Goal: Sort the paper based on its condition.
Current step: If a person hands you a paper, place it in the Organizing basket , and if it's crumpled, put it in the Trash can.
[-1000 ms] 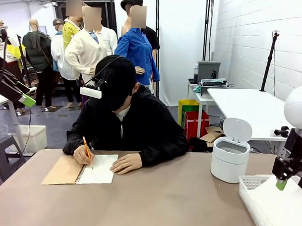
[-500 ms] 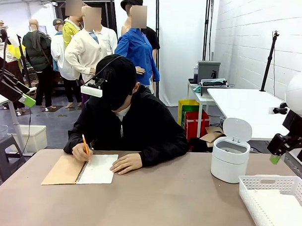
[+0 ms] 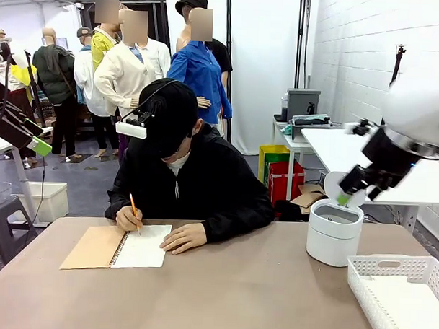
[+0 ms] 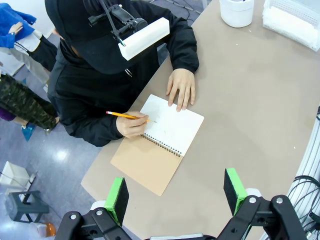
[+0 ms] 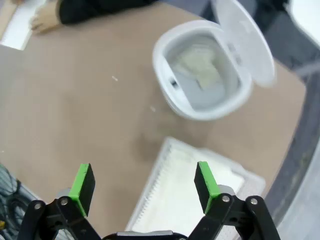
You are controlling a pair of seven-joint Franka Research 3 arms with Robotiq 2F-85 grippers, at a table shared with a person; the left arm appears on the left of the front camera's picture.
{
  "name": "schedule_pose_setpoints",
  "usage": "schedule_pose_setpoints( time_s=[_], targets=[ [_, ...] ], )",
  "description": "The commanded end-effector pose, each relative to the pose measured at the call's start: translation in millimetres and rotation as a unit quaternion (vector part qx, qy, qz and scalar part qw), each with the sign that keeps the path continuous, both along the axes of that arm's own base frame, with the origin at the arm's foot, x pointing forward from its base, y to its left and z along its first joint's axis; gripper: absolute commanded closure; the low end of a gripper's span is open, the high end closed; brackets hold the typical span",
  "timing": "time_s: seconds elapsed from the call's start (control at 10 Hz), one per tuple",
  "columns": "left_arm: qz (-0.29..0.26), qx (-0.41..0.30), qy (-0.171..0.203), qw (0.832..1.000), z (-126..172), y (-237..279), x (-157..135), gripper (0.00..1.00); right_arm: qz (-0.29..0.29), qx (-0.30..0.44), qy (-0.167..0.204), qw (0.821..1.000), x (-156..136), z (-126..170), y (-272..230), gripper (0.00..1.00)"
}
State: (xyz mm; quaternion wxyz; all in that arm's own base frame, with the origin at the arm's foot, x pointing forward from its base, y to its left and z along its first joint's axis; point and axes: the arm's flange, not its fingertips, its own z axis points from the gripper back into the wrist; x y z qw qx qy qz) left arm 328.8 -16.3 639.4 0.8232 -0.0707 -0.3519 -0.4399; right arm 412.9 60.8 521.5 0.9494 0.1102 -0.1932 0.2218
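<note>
1. Behind the brown bench (image 3: 236,295) a crowded workshop showed in the upper left of the front view, and a person (image 3: 186,178) sat at the far side writing with a pencil (image 3: 134,205) in a spiral notebook (image 3: 115,247) at centre left.

2. At the right of that frame the right gripper (image 3: 359,185) hung in the air above the small white bin (image 3: 335,233), whose lid stood up. Its jaws were spread wide with nothing between them.

3. Sorting looked to be between pieces: from the wrist the right gripper (image 5: 142,182) looked down into the bin, where a pale crumpled wad of paper (image 5: 200,67) lay at the bottom, and onto the white basket (image 5: 185,185) in the lower middle, which appeared to hold a flat white sheet, though blur made this uncertain.

4. My judgement: no loose paper lay on the bench, so the next move called for waiting until the person tore out or handed over another piece, then reading whether it was smooth or crumpled.

5. From the left wrist view the left gripper (image 4: 175,192) sat high over the bench edge at the bottom of the frame, jaws apart and empty, looking down on the notebook's open white page.

6. Only the right wrist view showed the bin's bottom; the front view showed just its outer wall, lid and upper inner wall.
</note>
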Motion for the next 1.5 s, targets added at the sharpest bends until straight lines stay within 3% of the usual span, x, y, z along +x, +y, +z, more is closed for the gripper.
schedule_pose_setpoints(
  time_s=[0.0, 0.6, 0.8, 1.4],
  targets=[
    [-0.003, -0.006, 0.0, 1.0, 0, 2, 0, 0.0, 0.065, 0.037, -0.02, 0.997, 31, 10, 23, 0.0],
    [-0.003, -0.006, 0.0, 1.0, 0, 2, 0, 0.0, 0.194, 0.095, -0.088, 0.972, 58, 71, 127, 0.0],
    [-0.003, -0.006, 0.0, 1.0, 0, 2, 0, 0.0, 0.231, 0.104, -0.091, 0.963, 59, 85, 152, 0.0],
    [-0.003, -0.006, 0.0, 1.0, 0, 2, 0, 0.0, 0.298, 0.115, -0.111, 0.941, 39, 101, 186, 0.0]
  ],
)
